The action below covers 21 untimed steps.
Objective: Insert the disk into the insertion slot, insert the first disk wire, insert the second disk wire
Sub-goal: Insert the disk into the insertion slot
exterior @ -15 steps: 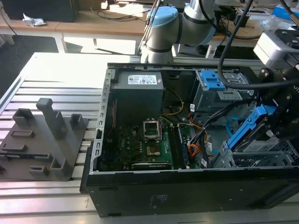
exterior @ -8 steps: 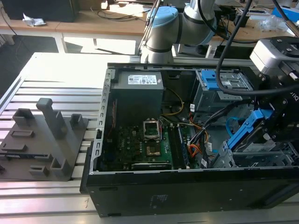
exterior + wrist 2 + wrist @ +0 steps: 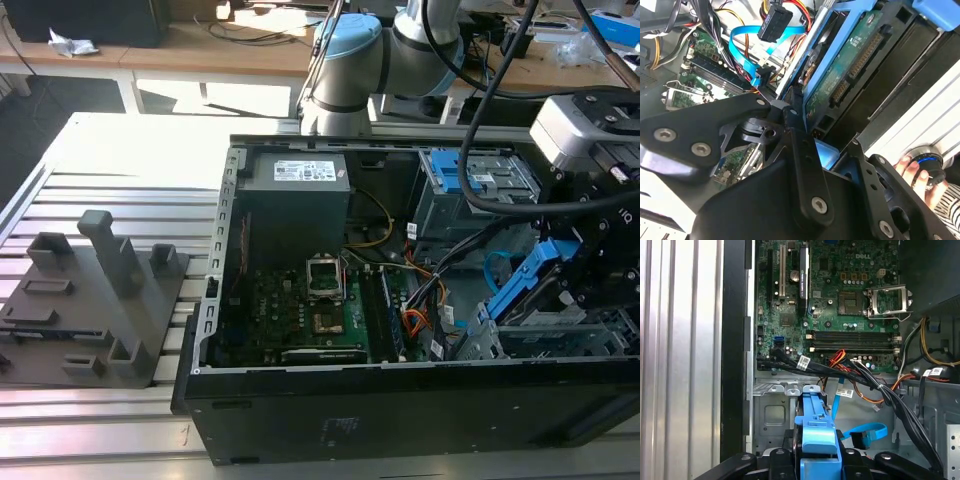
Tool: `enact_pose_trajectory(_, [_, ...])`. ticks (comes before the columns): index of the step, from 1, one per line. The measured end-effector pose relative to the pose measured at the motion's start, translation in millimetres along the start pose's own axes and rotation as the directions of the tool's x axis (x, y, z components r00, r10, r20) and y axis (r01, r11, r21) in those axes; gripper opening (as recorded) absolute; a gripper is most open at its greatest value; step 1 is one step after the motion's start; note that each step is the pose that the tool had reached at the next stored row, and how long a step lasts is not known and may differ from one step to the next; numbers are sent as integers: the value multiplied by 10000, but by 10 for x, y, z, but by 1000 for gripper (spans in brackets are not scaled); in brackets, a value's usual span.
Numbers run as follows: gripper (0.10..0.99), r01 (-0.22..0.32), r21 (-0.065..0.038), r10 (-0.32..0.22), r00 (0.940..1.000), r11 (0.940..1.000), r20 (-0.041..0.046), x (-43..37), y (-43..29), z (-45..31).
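Note:
My gripper [image 3: 578, 268] is part open around the disk [image 3: 535, 278], which sits tilted in its blue caddy above the insertion slot [image 3: 545, 338] at the case's front right corner. The second wrist view shows the disk's [image 3: 852, 62] green circuit side, with a black finger [image 3: 792, 117] against its edge. In the first wrist view the caddy [image 3: 815, 432] sits between the fingers, over the grey cage [image 3: 772, 415]. The second disk wire [image 3: 745, 37], light blue, loops loose beside the disk, also visible as a blue loop [image 3: 867, 432]. A black plug [image 3: 775, 22] on red and yellow wires hangs near it; whether it is the first disk wire I cannot tell.
The open computer case [image 3: 330, 400] lies on a slatted metal table. Motherboard [image 3: 840, 295], power supply [image 3: 295, 195] and a blue-latched bay [image 3: 470, 180] surround the work spot. A grey fixture [image 3: 95, 300] stands on the exterior view's left. A person's hand [image 3: 912, 170] rests by a knob.

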<state>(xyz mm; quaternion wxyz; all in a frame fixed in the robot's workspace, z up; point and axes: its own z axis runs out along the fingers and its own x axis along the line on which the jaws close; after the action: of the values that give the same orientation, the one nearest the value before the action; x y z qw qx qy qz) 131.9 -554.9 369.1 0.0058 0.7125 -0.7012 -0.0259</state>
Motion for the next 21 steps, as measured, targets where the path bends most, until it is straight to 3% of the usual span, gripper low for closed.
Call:
enact_pose_trajectory(3, [380,2,1,-2,10000,10000,0,0,-1,1])
enact_pose_trajectory(4, [443,2,0,-2,10000,10000,1,0,-1,1])
enact_pose_trajectory(9, [443,1,0,-1,10000,10000,0,0,0,2])
enact_pose_trajectory(11, [298,0,0,0,10000,10000,0,0,0,2])
enact_pose_trajectory(12, [298,0,0,0,10000,10000,0,0,0,2])
enact_pose_trajectory(15, [118,0,0,0,10000,10000,0,0,0,3])
enact_pose_trajectory(19, [106,-1,0,1,10000,10000,1,0,-1,4])
enact_pose_trajectory(21, [106,0,-4,0,10000,10000,1,0,-68,2])
